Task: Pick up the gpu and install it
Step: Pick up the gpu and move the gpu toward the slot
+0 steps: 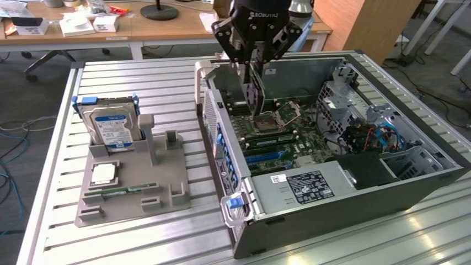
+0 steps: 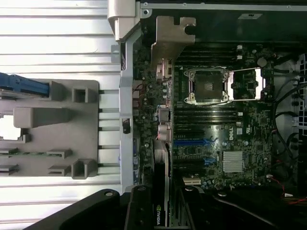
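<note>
A black robot gripper (image 1: pixel 255 61) hangs over an open computer case (image 1: pixel 316 187), its fingers closed on the top edge of the gpu (image 1: pixel 254 94). The gpu is a thin black card held upright and edge-on directly beneath the gripper, over the case near its wall on the exterior view's left. Its lower edge is still well above the motherboard (image 1: pixel 290 141), beside the open processor socket (image 1: pixel 287 113).

In the wrist view, the gripper (image 2: pixel 160 208) clamps the gpu (image 2: pixel 161 172), which runs away from the camera towards a silvery end bracket (image 2: pixel 170 36).

Outside the case, on the exterior view's left, a grey holder (image 1: pixel 132 187) sits on the slatted metal counter (image 1: pixel 147 77). It carries a hard drive (image 1: pixel 110 127) standing upright and a green memory stick (image 1: pixel 114 191) set on its long edge.
</note>
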Motion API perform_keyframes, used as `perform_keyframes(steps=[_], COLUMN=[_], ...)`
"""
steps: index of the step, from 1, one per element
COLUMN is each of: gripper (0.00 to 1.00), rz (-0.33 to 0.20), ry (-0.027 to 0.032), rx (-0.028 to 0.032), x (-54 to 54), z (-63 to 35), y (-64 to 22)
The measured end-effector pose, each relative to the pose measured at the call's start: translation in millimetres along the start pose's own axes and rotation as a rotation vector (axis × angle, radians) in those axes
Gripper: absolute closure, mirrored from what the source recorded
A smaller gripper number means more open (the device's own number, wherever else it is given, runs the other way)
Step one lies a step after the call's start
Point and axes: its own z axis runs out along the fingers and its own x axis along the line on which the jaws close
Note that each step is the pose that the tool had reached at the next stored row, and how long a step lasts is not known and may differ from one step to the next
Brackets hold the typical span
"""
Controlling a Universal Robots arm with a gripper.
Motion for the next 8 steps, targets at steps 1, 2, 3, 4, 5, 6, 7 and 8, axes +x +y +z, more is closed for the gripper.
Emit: perform_keyframes(steps=[1, 2, 3, 4, 5, 6, 7, 8], gripper=[0.74, 0.74, 0.74, 0.74, 0.74, 0.74, 0.74, 0.74], rz=[0.0, 0.0, 0.0, 0.0, 0.0, 0.0, 0.0, 0.0], ry=[0.0, 0.0001, 0.0001, 0.0001, 0.0001, 0.0001, 0.0001, 0.0], rx=[0.0, 0.0001, 0.0001, 0.0001, 0.0001, 0.0001, 0.0001, 0.0], x=[-3.4, -6.8, -10.1, -13.3, -16.3, -19.5, -22.9, -25.9], z=[0.1, 0.2, 0.2, 0.3, 0.4, 0.6, 0.7, 0.8], y=[0.2, 0.5, 0.8, 1.0, 1.2, 1.4, 1.6, 1.8])
